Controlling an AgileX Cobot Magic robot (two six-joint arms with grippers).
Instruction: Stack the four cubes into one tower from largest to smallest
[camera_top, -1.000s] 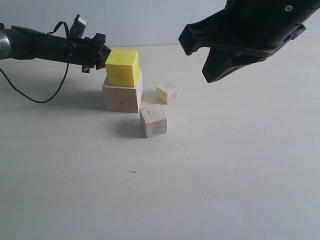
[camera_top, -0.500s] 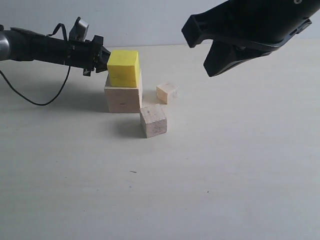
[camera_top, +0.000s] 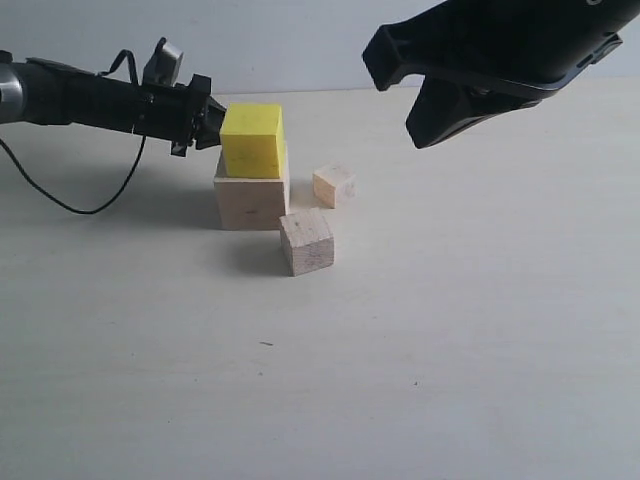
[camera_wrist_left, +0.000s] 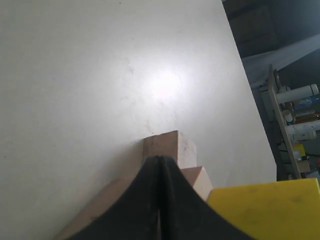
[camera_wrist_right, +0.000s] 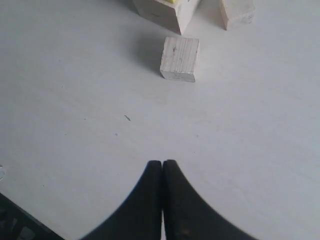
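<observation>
The bright yellow cube (camera_top: 252, 140) sits on the large pale wood cube (camera_top: 250, 200), slightly off square. My left gripper (camera_top: 216, 124) is shut and empty, its tip against the yellow cube's left side. In the left wrist view the shut left gripper (camera_wrist_left: 159, 158) has the yellow cube (camera_wrist_left: 270, 210) beside it and the pale wood cube (camera_wrist_left: 95, 207) beneath. The smaller plain wood cube (camera_top: 306, 240) lies in front of the stack, with the tiniest cube (camera_top: 333, 185) to the stack's right. My right gripper (camera_wrist_right: 162, 162) is shut and empty, high above the table, well back from the plain wood cube (camera_wrist_right: 180, 59).
The right arm (camera_top: 500, 60) hangs large across the top right of the exterior view. A black cable (camera_top: 70, 195) trails from the left arm onto the table at the left. The pale tabletop (camera_top: 400, 350) stretches toward the front.
The left gripper has pressed rightward and the yellow cube, with the pale wood cube under it, has slid a little to the right. The right arm rose slightly, then held still.
</observation>
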